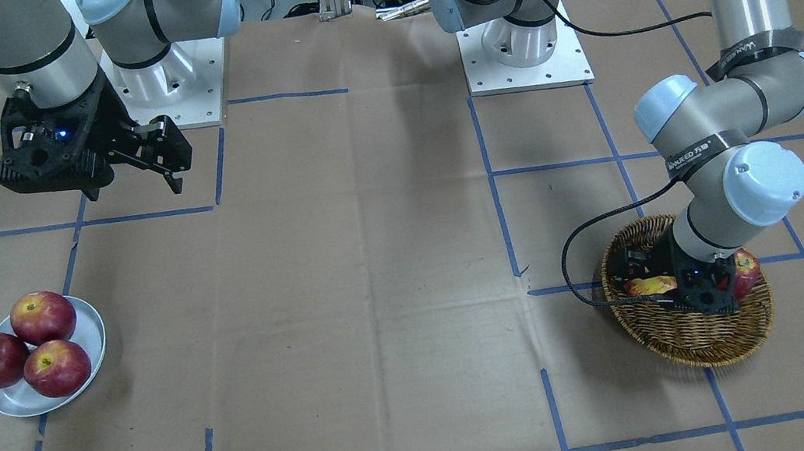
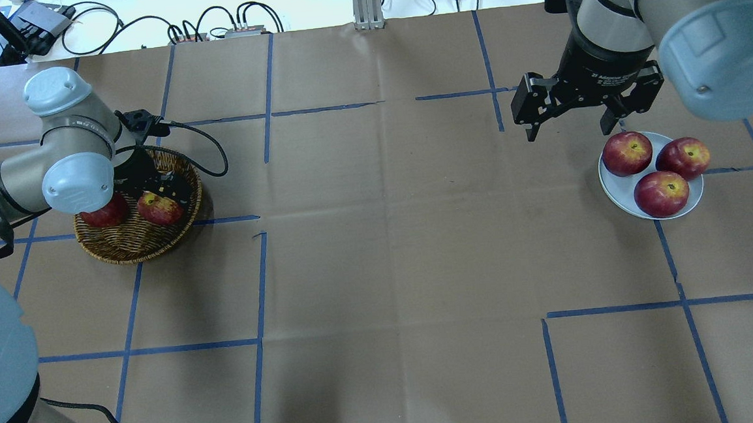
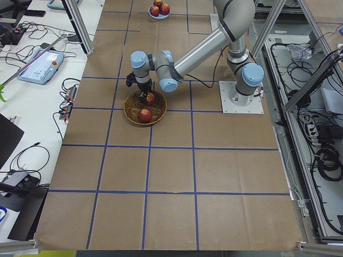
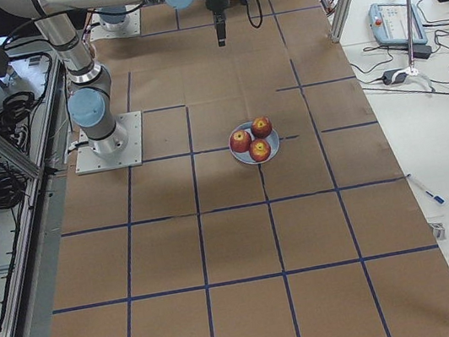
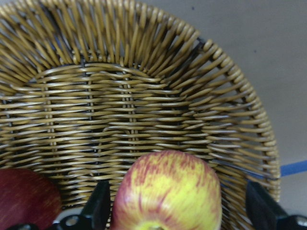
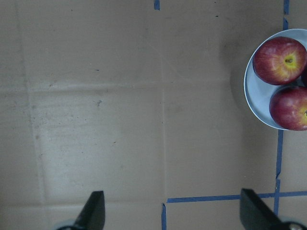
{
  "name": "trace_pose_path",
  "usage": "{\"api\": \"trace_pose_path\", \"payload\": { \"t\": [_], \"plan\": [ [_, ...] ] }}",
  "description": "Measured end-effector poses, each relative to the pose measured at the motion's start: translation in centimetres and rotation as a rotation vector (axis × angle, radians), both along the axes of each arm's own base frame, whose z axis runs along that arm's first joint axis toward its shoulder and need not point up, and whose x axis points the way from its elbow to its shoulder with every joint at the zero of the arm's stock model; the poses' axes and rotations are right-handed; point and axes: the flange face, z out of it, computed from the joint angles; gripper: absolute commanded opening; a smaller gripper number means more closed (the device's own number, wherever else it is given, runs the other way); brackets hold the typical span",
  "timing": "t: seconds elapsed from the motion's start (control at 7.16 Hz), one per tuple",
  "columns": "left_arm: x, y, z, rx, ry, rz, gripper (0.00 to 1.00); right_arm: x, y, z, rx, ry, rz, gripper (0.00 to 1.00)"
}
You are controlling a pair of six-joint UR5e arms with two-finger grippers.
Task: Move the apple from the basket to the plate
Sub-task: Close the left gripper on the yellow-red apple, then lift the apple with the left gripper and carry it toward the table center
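The red and yellow apple [image 5: 168, 191] lies in the woven basket [image 5: 144, 96], beside a dark red apple [image 5: 26, 196]. My left gripper [image 5: 181, 211] is down inside the basket [image 2: 137, 246], open, with one finger on each side of the streaked apple [image 2: 159, 208]. The grey-white plate [image 2: 617, 190] sits at the far right and holds three red apples [image 2: 662, 193]. My right gripper [image 2: 568, 131] is open and empty, hovering above the table just left of the plate [image 6: 254, 100].
The table is covered in brown paper with blue tape lines [image 2: 263, 277]. The left arm's cable [image 2: 209, 150] loops over the basket's rim. Both arm bases [image 1: 523, 51] stand at the table's robot side.
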Motion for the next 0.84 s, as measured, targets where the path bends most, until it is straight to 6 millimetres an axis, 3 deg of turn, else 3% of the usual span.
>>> {"api": "trace_pose_path", "payload": {
  "t": [0.14, 0.28, 0.56, 0.84],
  "plan": [
    [0.1, 0.0, -0.3, 0.004, 0.001, 0.0, 0.65, 0.0, 0.0, 0.0, -0.001, 0.0, 0.0, 1.0],
    [0.2, -0.2, -0.3, 0.001, -0.001, -0.001, 0.59, 0.0, 0.0, 0.0, 0.0, 0.0, 0.0, 1.0],
    [0.2, -0.6, 0.6, -0.017, -0.007, -0.002, 0.59, 0.0, 0.0, 0.1, -0.002, -0.001, 0.0, 1.0],
    [-1.6, -1.2, 3.6, -0.067, -0.022, 0.033, 0.6, 0.0, 0.0, 0.1, -0.002, 0.0, -0.001, 1.0]
  ]
}}
